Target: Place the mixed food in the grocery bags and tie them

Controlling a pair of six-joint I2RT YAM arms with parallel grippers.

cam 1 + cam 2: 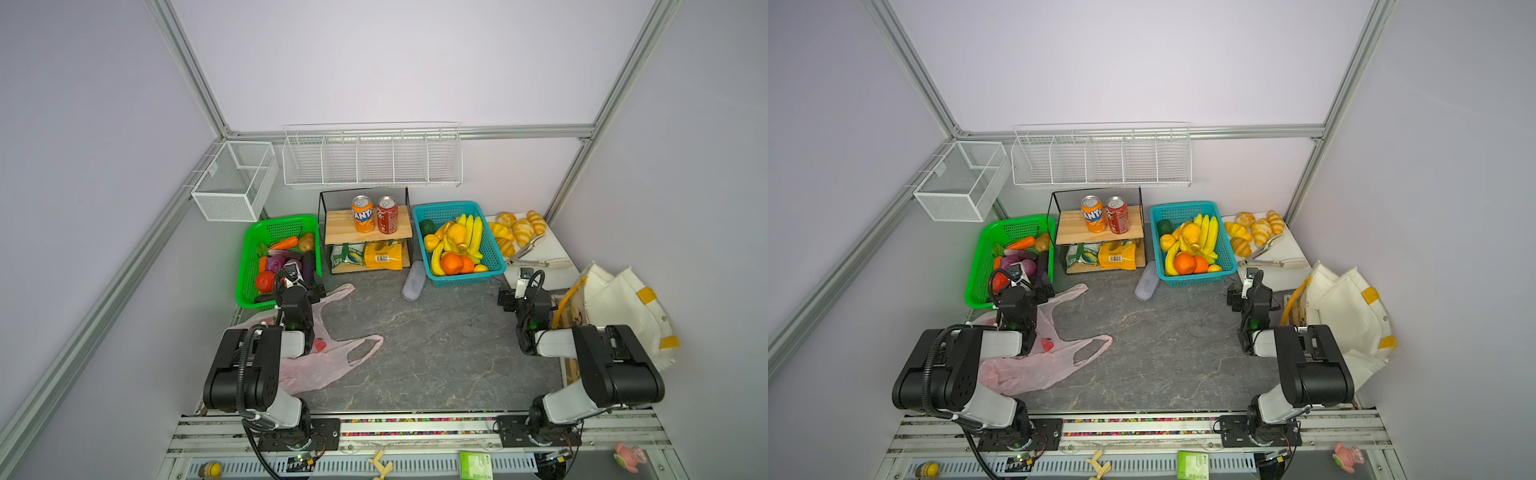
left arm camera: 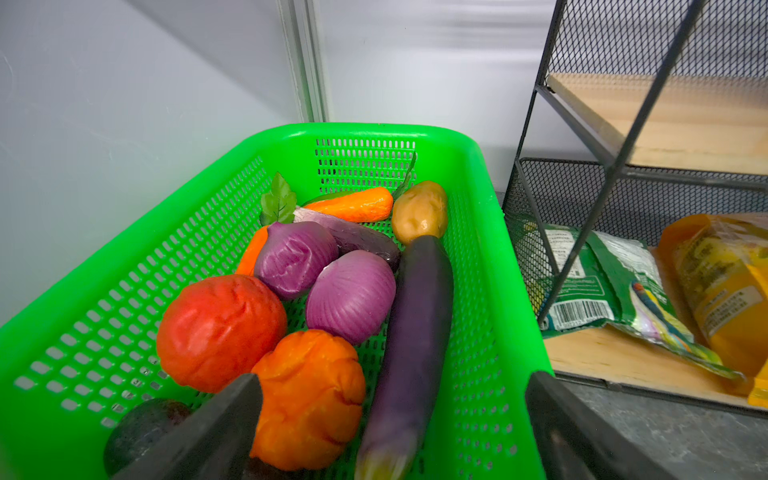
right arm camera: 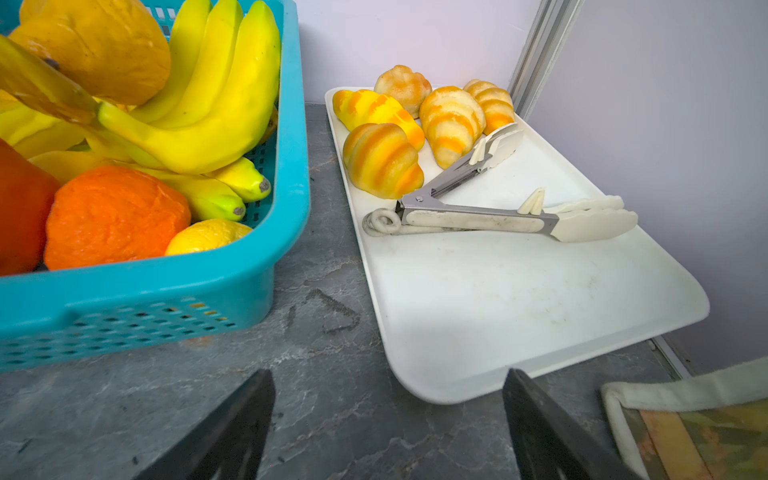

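Well, almost nothing looks done yet. On the left, the red tomato, the orange round one and the purple one all sit in the green basket. The left gripper hangs just above them with its fingers wide apart, and it holds nothing. Just beside the basket, the pink bag lies flat and crumpled on the table, partly under the left arm. It looks empty, and its handles are loose, not tied. In the middle, the Fanta can and the red soda can stand upright side by side on the top board of the black shelf. Further right, the right gripper is over bare table between the teal basket and the white tray. Its fingers are wide apart too, with nothing in them. At the far right, the cream tote slumps by the wall, not tied. I cannot see into it well. I think the job is at the very start: each bit of food has to go into a bag, and then the bags need tying.
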